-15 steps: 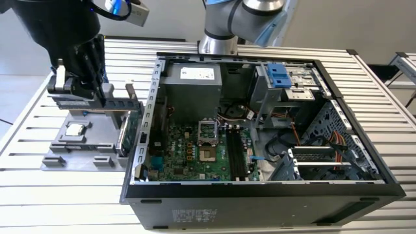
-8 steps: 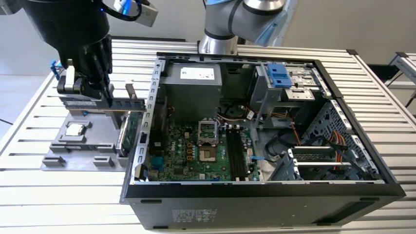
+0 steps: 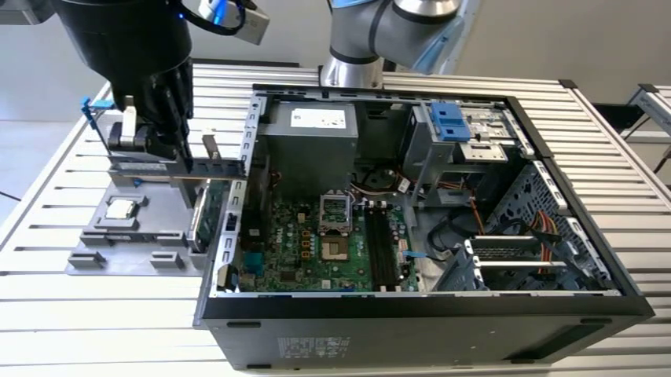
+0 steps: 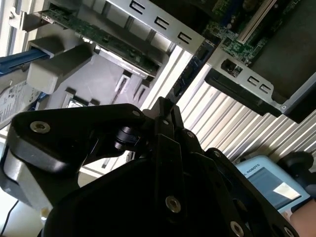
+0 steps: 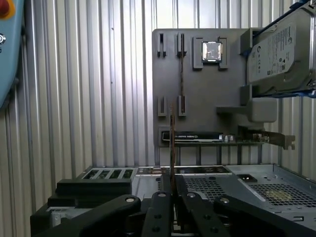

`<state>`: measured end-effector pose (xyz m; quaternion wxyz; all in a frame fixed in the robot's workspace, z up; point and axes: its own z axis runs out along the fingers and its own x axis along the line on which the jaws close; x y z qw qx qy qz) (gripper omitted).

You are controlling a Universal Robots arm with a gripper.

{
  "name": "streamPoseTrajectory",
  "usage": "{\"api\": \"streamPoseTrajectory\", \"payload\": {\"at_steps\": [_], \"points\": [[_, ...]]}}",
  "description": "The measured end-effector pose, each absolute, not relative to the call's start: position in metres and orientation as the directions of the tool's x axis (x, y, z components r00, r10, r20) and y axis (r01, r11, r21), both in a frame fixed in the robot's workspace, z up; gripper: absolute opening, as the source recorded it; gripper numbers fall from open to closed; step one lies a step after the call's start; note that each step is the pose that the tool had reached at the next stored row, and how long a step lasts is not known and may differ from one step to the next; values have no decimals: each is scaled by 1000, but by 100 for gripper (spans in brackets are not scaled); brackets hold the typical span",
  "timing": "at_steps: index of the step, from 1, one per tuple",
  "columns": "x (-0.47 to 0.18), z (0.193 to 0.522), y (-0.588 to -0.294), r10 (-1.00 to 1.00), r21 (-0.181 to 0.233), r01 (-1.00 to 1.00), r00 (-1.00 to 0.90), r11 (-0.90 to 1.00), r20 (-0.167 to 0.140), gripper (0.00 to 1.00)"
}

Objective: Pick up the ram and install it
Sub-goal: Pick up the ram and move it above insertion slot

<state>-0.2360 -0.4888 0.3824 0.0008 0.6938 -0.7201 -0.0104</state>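
First wrist view, ram (image 5: 172, 143) edge-on between jaws, over tray (image 5: 197, 89)

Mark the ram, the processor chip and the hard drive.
ram (image 5: 172, 143), first wrist view, middle of its thin edge.
processor chip (image 5: 211, 51), first wrist view, centre of its metal lid.
hard drive (image 5: 279, 52), first wrist view, its labelled face.

The arm (image 3: 362, 39) is seen at the upper middle of the exterior view, finished in silver-grey with a pale blue joint cap (image 3: 449, 39). A blue cable (image 3: 215, 17) is looped at the upper left, beside the bulky black wrist housing (image 3: 131, 47). The gripper (image 5: 172, 190) is built of matte black linkages (image 4: 74, 133), fastened with silver screws (image 4: 40, 127).
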Motion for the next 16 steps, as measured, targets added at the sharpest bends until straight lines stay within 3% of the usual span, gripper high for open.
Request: {"api": "streamPoseTrajectory", "payload": {"at_steps": [16], "points": [[-212, 382, -489, -999, 16, -999, -41, 41, -13, 0]]}}
